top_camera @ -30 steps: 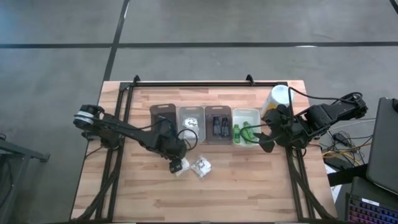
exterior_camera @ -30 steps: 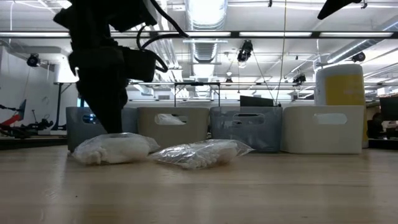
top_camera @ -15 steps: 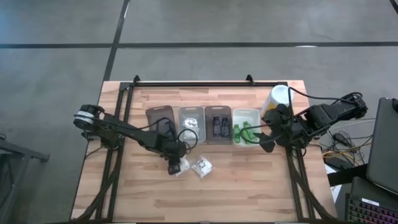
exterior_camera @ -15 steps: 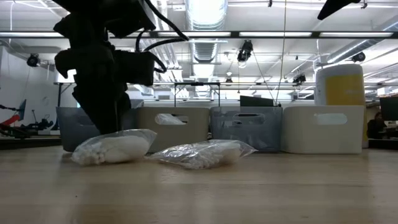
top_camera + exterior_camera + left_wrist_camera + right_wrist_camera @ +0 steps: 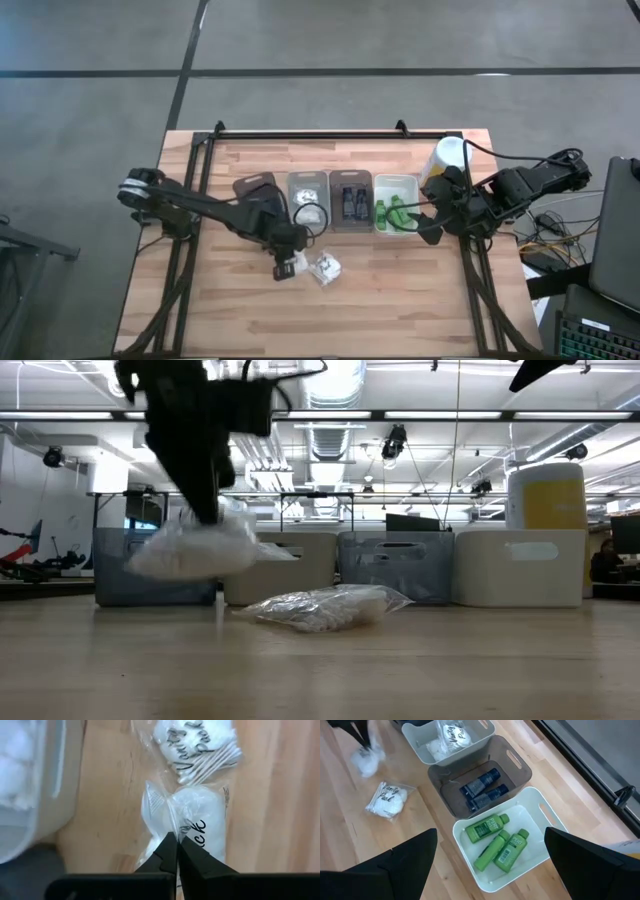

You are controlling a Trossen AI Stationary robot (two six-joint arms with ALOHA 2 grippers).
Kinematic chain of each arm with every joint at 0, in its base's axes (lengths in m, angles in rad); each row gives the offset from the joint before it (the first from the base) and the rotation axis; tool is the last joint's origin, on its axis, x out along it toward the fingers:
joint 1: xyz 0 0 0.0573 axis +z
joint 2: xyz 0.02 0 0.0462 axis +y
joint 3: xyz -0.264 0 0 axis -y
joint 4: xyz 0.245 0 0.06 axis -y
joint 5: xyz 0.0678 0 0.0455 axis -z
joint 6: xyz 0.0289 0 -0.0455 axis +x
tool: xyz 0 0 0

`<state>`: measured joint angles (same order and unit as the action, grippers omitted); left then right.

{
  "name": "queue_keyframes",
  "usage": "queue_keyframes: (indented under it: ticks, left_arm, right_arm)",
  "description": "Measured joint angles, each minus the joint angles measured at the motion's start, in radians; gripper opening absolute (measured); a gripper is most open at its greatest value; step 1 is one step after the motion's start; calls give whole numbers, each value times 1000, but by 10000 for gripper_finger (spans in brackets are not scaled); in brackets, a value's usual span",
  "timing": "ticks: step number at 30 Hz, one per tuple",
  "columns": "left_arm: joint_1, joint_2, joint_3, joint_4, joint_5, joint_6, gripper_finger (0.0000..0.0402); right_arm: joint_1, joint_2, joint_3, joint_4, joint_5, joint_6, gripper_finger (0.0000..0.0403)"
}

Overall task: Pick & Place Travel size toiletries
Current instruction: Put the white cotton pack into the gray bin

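Note:
My left gripper (image 5: 207, 512) is shut on a white crinkly wrapped bundle (image 5: 192, 552), held above the table in front of the trays; it also shows in the high view (image 5: 287, 270) and the left wrist view (image 5: 192, 815). A second wrapped bundle (image 5: 322, 607) lies flat on the table beside it (image 5: 324, 266). My right gripper (image 5: 490, 870) is open and empty, above the white tray (image 5: 546, 815) that holds green bottles (image 5: 496, 842). My left gripper pinches the bundle's clear wrapper (image 5: 172, 822) between its two fingers, which come from above and point down. The bundle hangs below the fingers (image 5: 205, 495), lifted clear of the table.
A row of trays stands at the table's far middle: a dark tray (image 5: 256, 187) turned askew, a pale tray (image 5: 306, 180) with white bundles, a dark tray (image 5: 350, 178) with dark blue pieces, the white tray (image 5: 410, 184). A tall yellow bottle (image 5: 447, 158) stands at the right.
My left gripper has gone up with the wrapped bundle, which has left the table and now hangs clear of it. The other bundle has stayed where it was. The leftmost dark tray has turned a little askew.

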<state>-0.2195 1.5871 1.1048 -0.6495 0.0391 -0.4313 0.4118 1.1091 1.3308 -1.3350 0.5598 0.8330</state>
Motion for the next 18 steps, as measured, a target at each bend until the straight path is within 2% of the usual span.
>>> queue_keyframes:
  ticks: [3, 5, 8, 10, 14, 18]
  left_arm:
    - [-5, -2, 120, -136, -6, 41, 4]
    - [-6, -2, 219, -235, -45, 76, 4]
    - [5, -3, 364, -335, -188, 172, 2]
    - [35, -6, 435, -347, -289, 260, 2]
    - [157, -2, 483, -352, -334, 403, 2]
    - [294, 3, 433, -323, -330, 477, 1]
  right_arm:
    - [0, 0, 0, 0, 0, -4, 363]
    - [0, 0, 0, 0, 0, -7, 363]
    - [0, 0, 0, 0, 0, -7, 363]
    - [0, 0, 0, 0, 6, -7, 363]
    - [0, 0, 0, 1, 19, -8, 363]
    - [0, 0, 0, 2, 19, -6, 363]
